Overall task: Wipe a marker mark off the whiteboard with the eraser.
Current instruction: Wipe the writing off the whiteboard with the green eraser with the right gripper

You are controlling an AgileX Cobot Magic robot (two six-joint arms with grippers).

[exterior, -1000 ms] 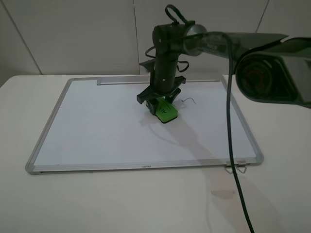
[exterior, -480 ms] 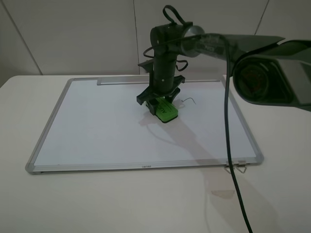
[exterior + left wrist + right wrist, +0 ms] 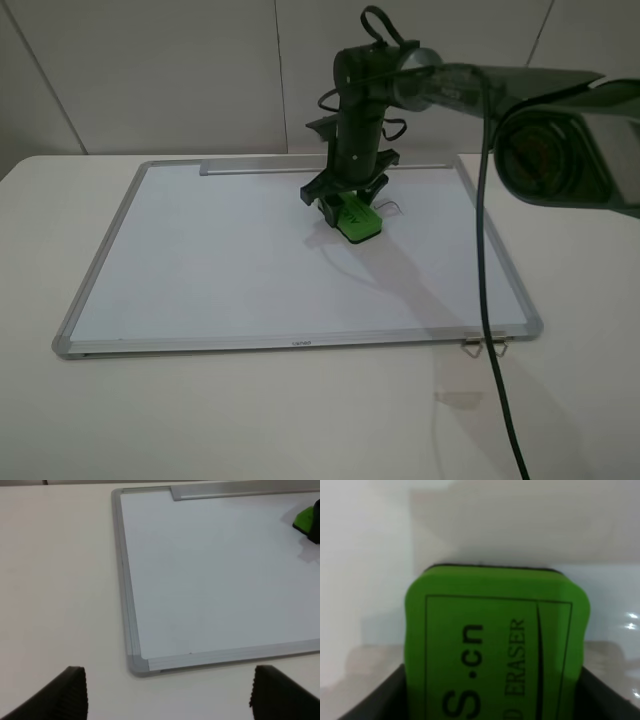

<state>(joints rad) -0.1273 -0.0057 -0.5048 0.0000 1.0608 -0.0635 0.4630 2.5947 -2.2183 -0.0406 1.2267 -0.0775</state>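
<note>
The right gripper [image 3: 348, 208] reaches across to the whiteboard [image 3: 230, 260] and its fingers [image 3: 375, 702] are clenched on the eraser [image 3: 360, 222]. In the right wrist view one finger presses each long side of the green block, and its rounded end with the printed lettering sticks out beyond the fingertips. The eraser sits on the white surface with its dark base down, in the half of the whiteboard nearer the grey tray strip [image 3: 260, 168] and somewhat toward the side that carries the metal clips [image 3: 485, 346].

The marker mark [image 3: 396, 207] shows as a thin hooked stroke just beside the eraser, on its clip side. Only this one stroke can be made out; it is too fine to tell whether it touches the block.

The left gripper [image 3: 175, 695] hovers over the counter [image 3: 55, 580], just outside the whiteboard corner farthest from both the tray strip and the clips. Its fingers [image 3: 67, 695] are spread wide and hold nothing, well apart from the eraser.
</note>
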